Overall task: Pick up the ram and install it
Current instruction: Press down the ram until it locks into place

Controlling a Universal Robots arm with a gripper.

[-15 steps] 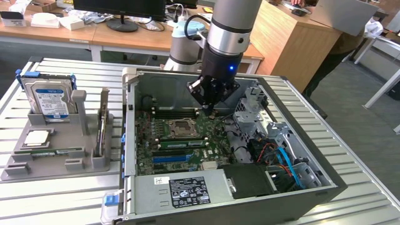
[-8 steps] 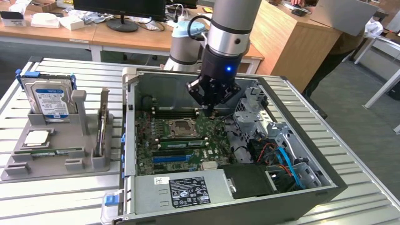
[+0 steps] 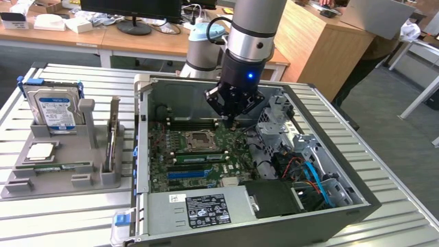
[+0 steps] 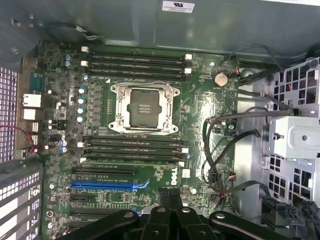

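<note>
The ram [image 3: 53, 166], a long thin green stick, lies flat in the front slot of the grey holder [image 3: 89, 180] at the exterior view's left, far from the arm. My gripper [image 3: 230, 118] hangs inside the open computer case [image 3: 141, 154], above the motherboard [image 3: 199, 154] and just behind the processor socket [image 3: 201, 138]. Its black fingers [image 4: 170, 205] press together with nothing between them. Below them lie the socket [image 4: 142, 107] and the dark memory slots [image 4: 132, 147]. A green strip [image 3: 200, 158] runs along one slot in front of the socket; I cannot tell whether it is a seated stick.
The holder also carries a blue-labelled hard drive [image 3: 56, 110], a square silver processor chip [image 3: 41, 150] and an upright card [image 3: 112, 136]. Cables [image 4: 220, 150] and a metal drive cage [image 3: 295, 134] crowd the case at the exterior view's right. A person [image 3: 373, 51] stands behind a wooden counter.
</note>
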